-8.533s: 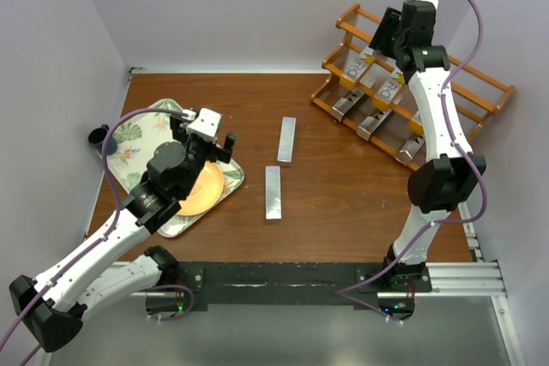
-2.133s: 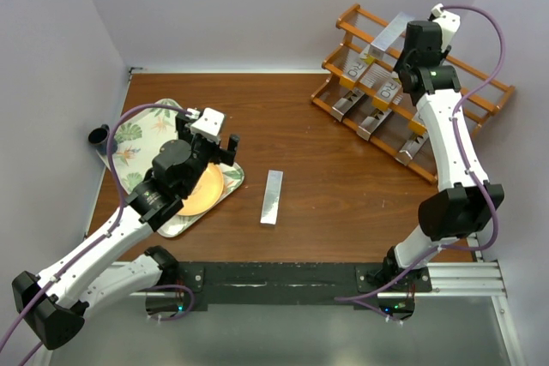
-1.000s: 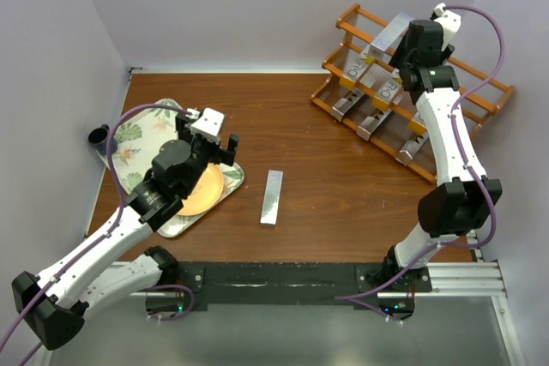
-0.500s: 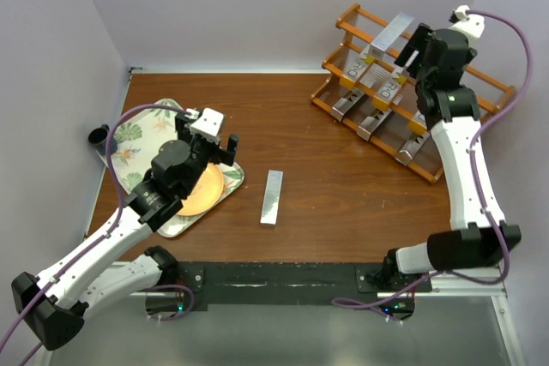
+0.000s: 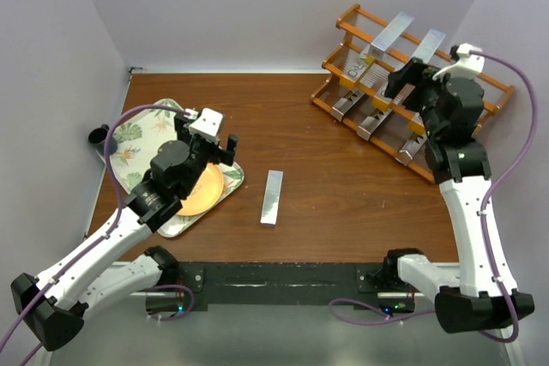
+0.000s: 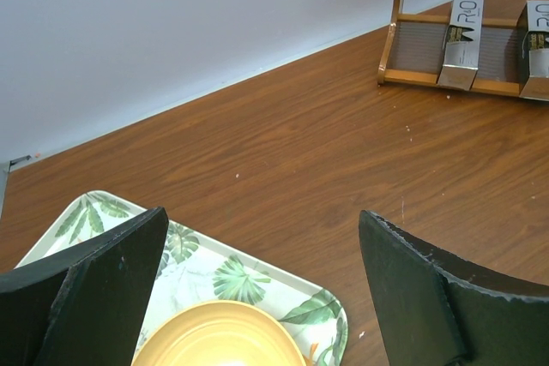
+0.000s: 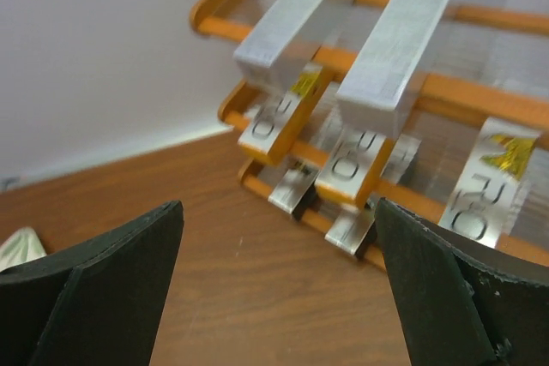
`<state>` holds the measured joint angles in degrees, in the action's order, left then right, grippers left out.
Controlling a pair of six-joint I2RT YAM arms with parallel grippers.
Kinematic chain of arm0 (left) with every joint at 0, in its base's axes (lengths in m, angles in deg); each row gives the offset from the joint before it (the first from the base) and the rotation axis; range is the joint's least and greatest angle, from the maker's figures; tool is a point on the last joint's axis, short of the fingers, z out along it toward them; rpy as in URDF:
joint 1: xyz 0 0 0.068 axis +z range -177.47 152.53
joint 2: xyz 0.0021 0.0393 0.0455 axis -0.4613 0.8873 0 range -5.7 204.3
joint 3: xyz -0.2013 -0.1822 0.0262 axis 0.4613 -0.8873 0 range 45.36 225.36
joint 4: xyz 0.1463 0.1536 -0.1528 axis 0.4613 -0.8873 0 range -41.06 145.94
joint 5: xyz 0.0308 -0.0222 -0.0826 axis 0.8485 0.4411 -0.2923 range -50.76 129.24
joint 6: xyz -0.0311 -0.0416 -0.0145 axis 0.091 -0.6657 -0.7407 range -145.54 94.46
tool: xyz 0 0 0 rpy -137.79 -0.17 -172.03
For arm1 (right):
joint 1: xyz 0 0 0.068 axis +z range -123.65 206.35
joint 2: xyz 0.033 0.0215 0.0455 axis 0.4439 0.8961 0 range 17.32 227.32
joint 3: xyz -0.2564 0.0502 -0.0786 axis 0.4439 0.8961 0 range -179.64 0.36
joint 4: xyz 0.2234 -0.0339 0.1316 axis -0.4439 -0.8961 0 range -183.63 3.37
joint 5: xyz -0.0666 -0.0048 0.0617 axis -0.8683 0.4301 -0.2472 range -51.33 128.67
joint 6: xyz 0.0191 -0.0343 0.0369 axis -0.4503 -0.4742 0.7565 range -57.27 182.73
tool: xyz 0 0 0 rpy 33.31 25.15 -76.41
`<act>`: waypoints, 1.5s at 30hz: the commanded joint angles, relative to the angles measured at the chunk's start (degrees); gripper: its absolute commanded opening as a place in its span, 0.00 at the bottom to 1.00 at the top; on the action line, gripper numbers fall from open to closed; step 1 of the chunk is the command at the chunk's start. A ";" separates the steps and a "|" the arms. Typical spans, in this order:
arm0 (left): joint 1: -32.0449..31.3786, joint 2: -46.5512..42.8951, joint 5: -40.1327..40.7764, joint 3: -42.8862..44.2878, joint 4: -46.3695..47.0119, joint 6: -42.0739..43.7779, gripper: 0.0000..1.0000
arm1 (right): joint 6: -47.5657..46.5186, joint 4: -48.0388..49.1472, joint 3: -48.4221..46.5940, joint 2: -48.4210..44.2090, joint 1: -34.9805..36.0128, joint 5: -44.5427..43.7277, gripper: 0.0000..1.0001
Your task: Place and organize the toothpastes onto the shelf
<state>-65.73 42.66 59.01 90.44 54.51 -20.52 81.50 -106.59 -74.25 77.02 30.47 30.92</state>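
The orange wooden shelf (image 5: 483, 100) stands at the far right. Two silver toothpastes lie side by side on its top tier (image 5: 392, 32) (image 5: 429, 43), and more sit on the tiers below (image 5: 383, 92). One silver toothpaste (image 5: 273, 196) lies flat on the table's middle. My right gripper (image 5: 401, 81) hovers open just in front of the shelf, nothing between its fingers (image 7: 111, 285). In the right wrist view the two top cartons (image 7: 300, 6) (image 7: 403, 36) rest on the rails (image 7: 480, 15). My left gripper (image 5: 208, 141) hangs open over the tray.
A leaf-patterned tray (image 5: 137, 139) with a yellow plate (image 5: 202, 190) lies at the left, below my left gripper (image 6: 257, 297). A small dark cup (image 5: 99, 136) sits off the table's left edge. Walls close in on the back and both sides.
My right gripper has opened, left a carton on the shelf's top tier beside the first one, and drawn back toward the near side. The left arm has not moved.
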 commanded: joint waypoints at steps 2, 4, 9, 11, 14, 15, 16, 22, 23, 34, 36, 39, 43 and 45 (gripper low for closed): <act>0.29 -0.46 0.88 0.45 1.52 -1.41 0.98 | 1.28 1.86 7.71 -3.97 7.71 4.24 0.98; 0.29 -0.37 1.23 0.36 1.52 -1.41 0.98 | 1.19 1.77 10.87 -4.59 11.59 0.11 0.98; 0.29 -0.37 3.25 0.18 1.87 -1.50 0.98 | 6.80 4.49 19.40 -4.51 24.34 -5.16 0.98; 0.29 -0.46 3.87 0.10 1.96 -1.33 0.98 | 11.26 5.81 23.35 -3.90 30.64 -10.95 0.98; 0.29 -0.46 4.57 -0.08 2.22 -1.24 0.98 | 15.05 8.01 27.14 -2.05 40.30 -20.00 0.98; 0.29 -0.46 4.84 -0.25 2.31 -1.15 0.98 | 15.94 8.36 27.76 -0.48 42.70 -22.90 0.99; 0.29 -0.37 5.10 -0.26 2.31 -1.15 0.98 | 16.82 9.23 28.72 0.23 44.73 -24.93 0.98; 0.29 -0.37 6.07 -0.52 2.57 -0.71 0.98 | 24.56 11.01 29.88 9.44 58.09 -36.01 0.99; 0.29 -0.37 6.16 -0.61 2.66 -0.62 0.99 | 26.83 10.48 29.52 10.95 61.24 -37.33 0.98; 0.29 -0.81 5.98 -0.61 2.66 -0.53 0.98 | 35.46 7.93 21.45 30.99 73.31 -42.53 0.96; 0.29 -0.81 6.07 -0.70 2.66 -0.53 0.98 | 35.90 7.75 20.39 33.71 73.49 -42.35 0.94; 0.29 -0.81 5.98 -0.61 2.57 -0.45 0.98 | 36.43 7.31 18.80 36.96 73.49 -42.52 0.91; 0.29 -0.81 5.98 -0.61 2.57 -0.45 0.98 | 37.57 4.77 15.91 41.18 73.49 -42.26 0.86; 0.20 -0.72 5.89 -0.61 2.57 -0.36 0.98 | 38.45 3.89 15.37 42.25 73.49 -42.17 0.84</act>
<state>-65.73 42.66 64.15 90.44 54.57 -20.48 116.21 -100.23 -56.17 117.48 103.93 -7.81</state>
